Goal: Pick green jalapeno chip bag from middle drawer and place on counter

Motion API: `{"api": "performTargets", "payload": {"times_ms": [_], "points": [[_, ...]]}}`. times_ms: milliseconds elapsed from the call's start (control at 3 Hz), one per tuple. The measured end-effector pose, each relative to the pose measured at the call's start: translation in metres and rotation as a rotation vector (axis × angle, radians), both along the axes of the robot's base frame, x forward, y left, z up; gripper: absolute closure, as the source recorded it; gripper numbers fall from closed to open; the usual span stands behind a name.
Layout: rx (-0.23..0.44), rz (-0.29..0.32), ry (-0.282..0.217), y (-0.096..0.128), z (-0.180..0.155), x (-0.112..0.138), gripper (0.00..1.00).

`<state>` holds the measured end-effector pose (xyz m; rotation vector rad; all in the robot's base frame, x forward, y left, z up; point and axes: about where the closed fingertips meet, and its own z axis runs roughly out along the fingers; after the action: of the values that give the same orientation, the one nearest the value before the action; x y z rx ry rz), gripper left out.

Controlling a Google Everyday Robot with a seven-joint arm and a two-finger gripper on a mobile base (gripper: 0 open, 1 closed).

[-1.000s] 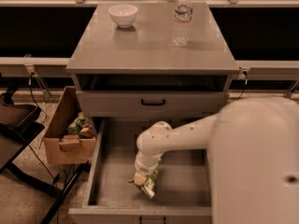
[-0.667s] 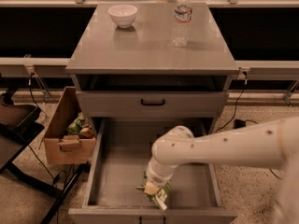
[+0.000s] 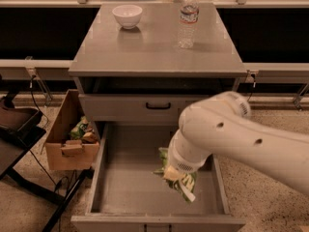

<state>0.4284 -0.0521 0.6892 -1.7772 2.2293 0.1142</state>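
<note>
Nearest us, the middle drawer (image 3: 128, 185) stands pulled open. Over its floor, right of centre, our gripper (image 3: 174, 173) points down from the white arm, closed on the crumpled top of the green jalapeno chip bag (image 3: 186, 182), which hangs tilted beneath it. Left sits a cardboard box (image 3: 62, 134). Beyond, the counter (image 3: 154, 50) carries a white bowl (image 3: 127, 16) and a water bottle (image 3: 188, 19).

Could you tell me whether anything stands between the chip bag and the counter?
The claw is at the green jalapeno chip bag over the middle drawer. The upper drawer front rises between; a bowl and water bottle stand at the back of the counter.
</note>
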Motion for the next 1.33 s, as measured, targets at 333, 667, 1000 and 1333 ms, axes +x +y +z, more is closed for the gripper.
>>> {"api": "performTargets", "payload": {"times_ms": [333,667,1000,1333], "points": [[-0.012,0.056,-0.077,-0.005,0.077,0.034,1.00],[0.017,0.081,-0.155,0.012,0.137,0.080,1.00],[0.051,0.076,-0.233,0.031,0.186,0.134,1.00],[0.079,0.075,-0.278,0.039,0.212,0.144,1.00]]}}
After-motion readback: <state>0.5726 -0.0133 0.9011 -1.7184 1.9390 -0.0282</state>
